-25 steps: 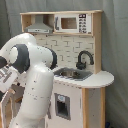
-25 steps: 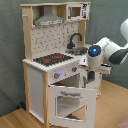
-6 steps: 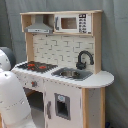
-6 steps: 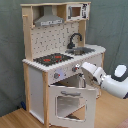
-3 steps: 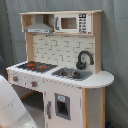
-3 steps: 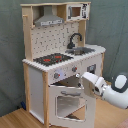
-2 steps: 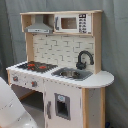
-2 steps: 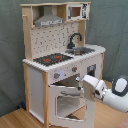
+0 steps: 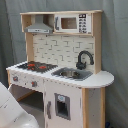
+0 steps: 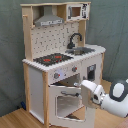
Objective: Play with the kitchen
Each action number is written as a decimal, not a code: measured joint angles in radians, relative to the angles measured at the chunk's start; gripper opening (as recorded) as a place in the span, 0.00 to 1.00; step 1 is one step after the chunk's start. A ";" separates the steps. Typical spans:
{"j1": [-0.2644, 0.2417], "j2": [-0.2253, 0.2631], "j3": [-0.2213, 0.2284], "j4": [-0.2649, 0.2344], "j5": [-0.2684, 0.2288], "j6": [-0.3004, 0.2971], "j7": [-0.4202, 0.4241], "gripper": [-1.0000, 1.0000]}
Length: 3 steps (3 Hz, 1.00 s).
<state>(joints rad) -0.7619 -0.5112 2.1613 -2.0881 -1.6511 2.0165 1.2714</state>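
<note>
No readable text, brand, number or sign in either exterior view. The microwave [image 9: 73,23] control panel on the kitchen [image 9: 60,75] shows only small dark marks, too tiny to read as digits or letters.

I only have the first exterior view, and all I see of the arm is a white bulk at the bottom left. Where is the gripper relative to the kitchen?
Observer: In the second exterior view the gripper is at the oven door, beside its handle.
Operator: Is that door open or shut?
Observer: It stands partly open, swung outward from the kitchen.
Operator: Anything inside the oven?
Observer: Through the door's window I see bare wood and a pale grey panel; the rest of the interior is hidden.
</note>
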 joint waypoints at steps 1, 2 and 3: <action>-0.054 -0.040 0.044 0.032 0.028 0.034 0.056 1.00; -0.099 -0.077 0.082 0.054 0.054 0.061 0.124 1.00; -0.133 -0.105 0.112 0.064 0.080 0.076 0.208 1.00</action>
<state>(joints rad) -0.8951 -0.6166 2.2730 -2.0238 -1.5712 2.0923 1.4791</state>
